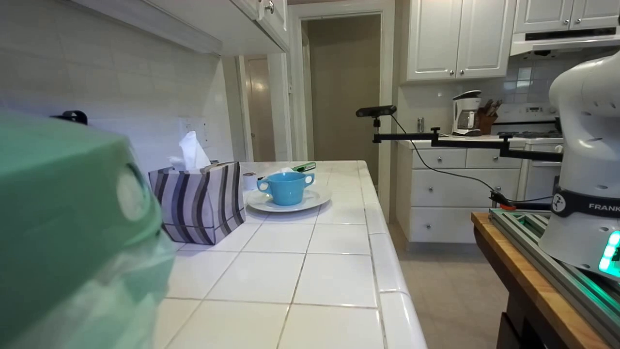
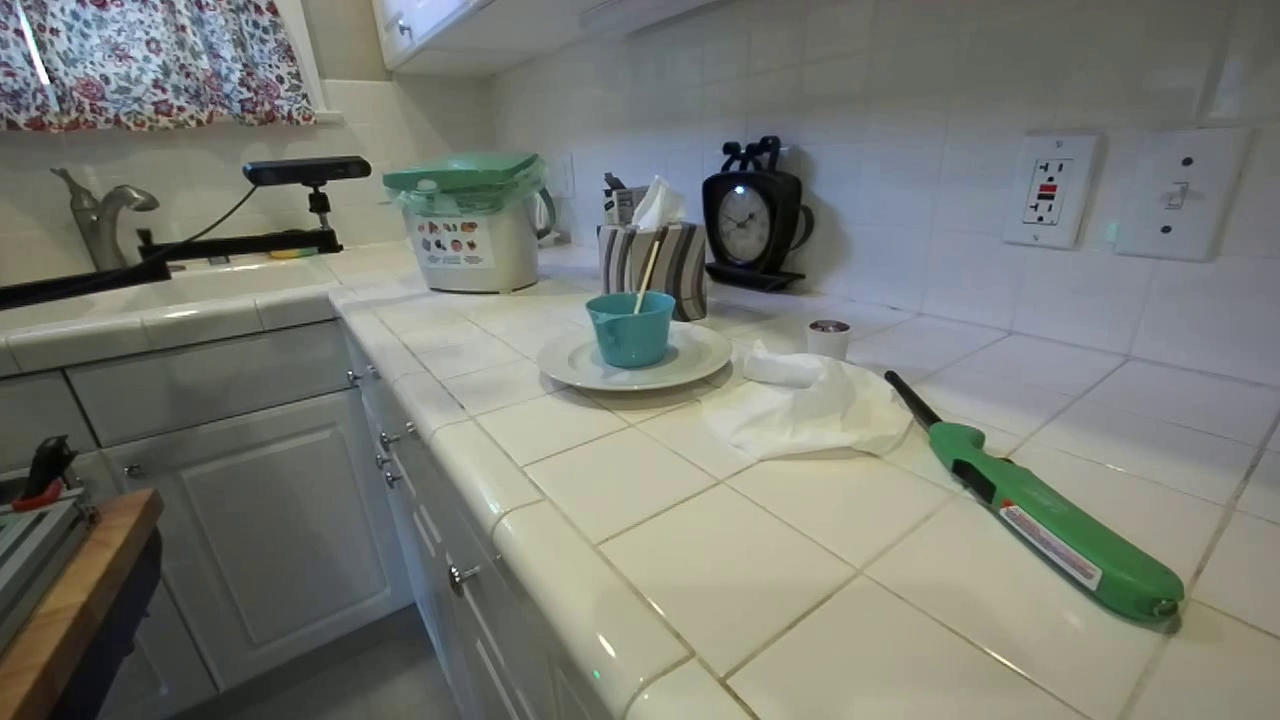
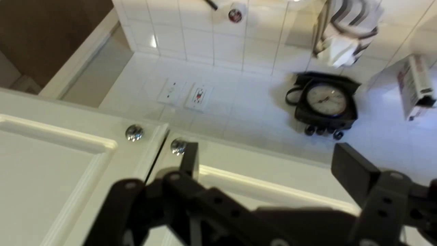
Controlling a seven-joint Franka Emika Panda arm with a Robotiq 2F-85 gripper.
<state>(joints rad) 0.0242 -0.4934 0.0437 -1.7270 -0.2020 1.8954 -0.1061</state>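
My gripper (image 3: 266,153) shows only in the wrist view, which stands upside down. Its fingers are wide apart with nothing between them. Behind the fingers are white cabinet doors (image 3: 266,171), with a round knob (image 3: 178,146) beside the left finger. A blue cup (image 1: 286,189) stands upright on a white plate (image 2: 700,365) on the counter, and a thin wooden stick (image 2: 648,270) leans in it. A striped tissue box (image 1: 193,203) stands by the plate. A crumpled white paper (image 2: 830,405), a small white pod (image 2: 828,340) and a green lighter (image 2: 1060,530) lie nearby.
A black clock (image 2: 750,215) stands against the tiled wall; it also shows in the wrist view (image 3: 326,99). A bin with a green lid (image 2: 465,225) stands near the sink (image 2: 200,290). Upper cabinets (image 1: 271,19) overhang the counter. Camera arms (image 1: 470,143) reach out beside the robot base.
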